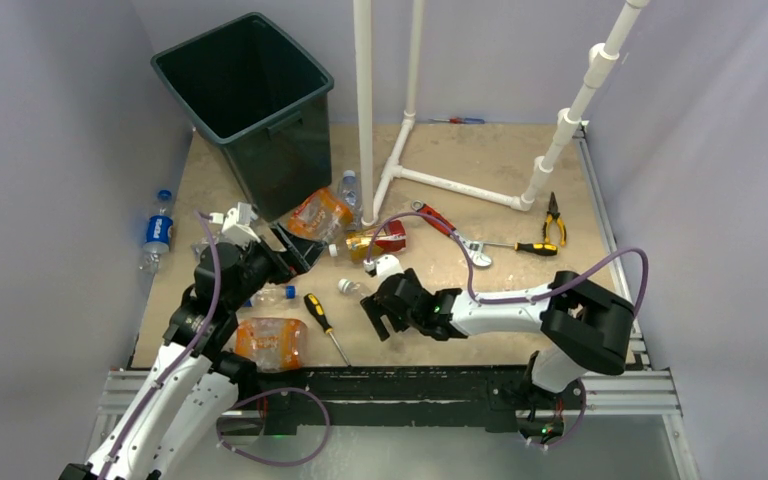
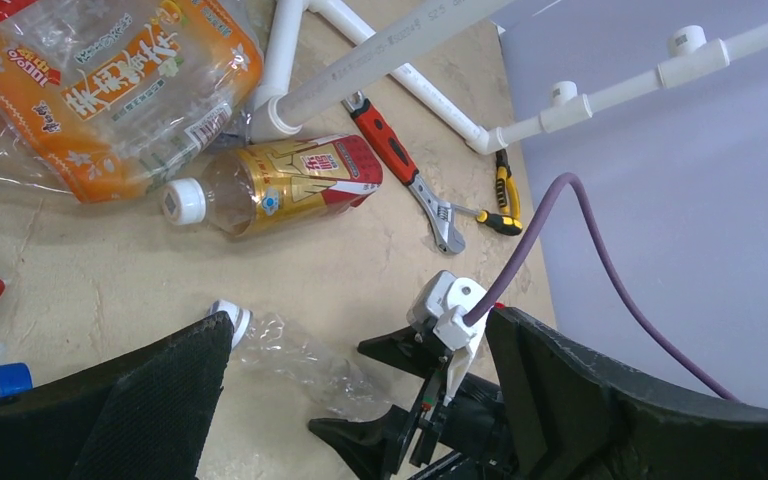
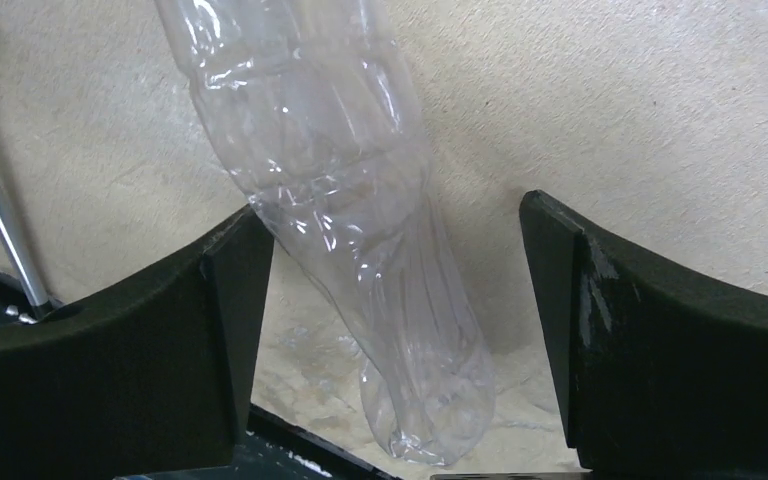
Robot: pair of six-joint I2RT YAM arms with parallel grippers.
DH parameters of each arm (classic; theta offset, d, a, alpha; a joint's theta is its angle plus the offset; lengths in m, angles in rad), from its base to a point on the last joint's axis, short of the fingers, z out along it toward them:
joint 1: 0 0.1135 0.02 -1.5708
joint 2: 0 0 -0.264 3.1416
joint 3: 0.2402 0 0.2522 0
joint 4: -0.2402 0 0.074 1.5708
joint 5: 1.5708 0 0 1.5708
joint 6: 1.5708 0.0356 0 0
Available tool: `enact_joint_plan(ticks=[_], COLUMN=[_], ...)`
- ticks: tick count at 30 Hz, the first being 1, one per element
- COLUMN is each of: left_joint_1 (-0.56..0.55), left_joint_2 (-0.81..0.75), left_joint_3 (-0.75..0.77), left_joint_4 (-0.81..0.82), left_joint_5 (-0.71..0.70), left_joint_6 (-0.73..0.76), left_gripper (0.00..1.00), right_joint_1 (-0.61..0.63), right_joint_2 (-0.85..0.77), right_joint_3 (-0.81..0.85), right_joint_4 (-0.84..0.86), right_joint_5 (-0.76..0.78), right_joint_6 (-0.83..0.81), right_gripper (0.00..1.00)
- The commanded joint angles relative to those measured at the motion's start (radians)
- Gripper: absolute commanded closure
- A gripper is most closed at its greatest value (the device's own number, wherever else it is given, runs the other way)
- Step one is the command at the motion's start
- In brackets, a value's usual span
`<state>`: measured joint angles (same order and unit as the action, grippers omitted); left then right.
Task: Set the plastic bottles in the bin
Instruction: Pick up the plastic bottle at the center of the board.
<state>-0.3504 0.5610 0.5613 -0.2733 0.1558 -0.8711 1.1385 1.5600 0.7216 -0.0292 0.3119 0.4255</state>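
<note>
Your right gripper (image 3: 395,215) is spread wide, straddling a clear crushed bottle (image 3: 330,150) that lies on the table (image 1: 480,150). The finger at 9 o'clock in the right wrist view sits against or just beside the bottle; the other finger stands apart from it.

To grip well, you would probably do best to centre the bottle and close on its ribbed body toward 12 o'clock. The thin flattened end looks likely to slip.

The bin (image 1: 240,100) stands at 11 o'clock on the table. Your left gripper (image 2: 360,325) is also spread and holds nothing.

Both wrist views show the bottle between the fingers. The left wrist view shows its white cap (image 2: 230,318), which the right wrist view cuts off.
</note>
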Motion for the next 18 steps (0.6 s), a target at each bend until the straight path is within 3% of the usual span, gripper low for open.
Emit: enact_joint_plan(ticks=[1, 4, 12, 18], left_joint_1=[-0.004, -0.004, -0.004, -0.004], left_joint_2=[-0.012, -0.009, 0.001, 0.022], left_joint_3=[-0.007, -0.006, 0.039, 0.128], left_joint_4=[0.015, 0.015, 0.013, 0.048], left_joint_5=[0.016, 0.014, -0.008, -0.064], left_joint_6=[0.020, 0.021, 0.034, 0.067], left_gripper=[0.01, 0.01, 0.01, 0.01], right_joint_1=[-0.002, -0.002, 0.003, 0.010], right_joint_2=[0.019, 0.017, -0.096, -0.393], right_joint_3=[0.017, -0.004, -0.059, -0.165], right_joint_4=[-0.015, 0.011, 0.083, 0.207], right_joint_5=[-0.010, -0.023, -0.038, -0.094], right_joint_6=[0.015, 0.027, 0.006, -0.024], right_gripper=[0.11, 0.20, 0.57, 0.64])
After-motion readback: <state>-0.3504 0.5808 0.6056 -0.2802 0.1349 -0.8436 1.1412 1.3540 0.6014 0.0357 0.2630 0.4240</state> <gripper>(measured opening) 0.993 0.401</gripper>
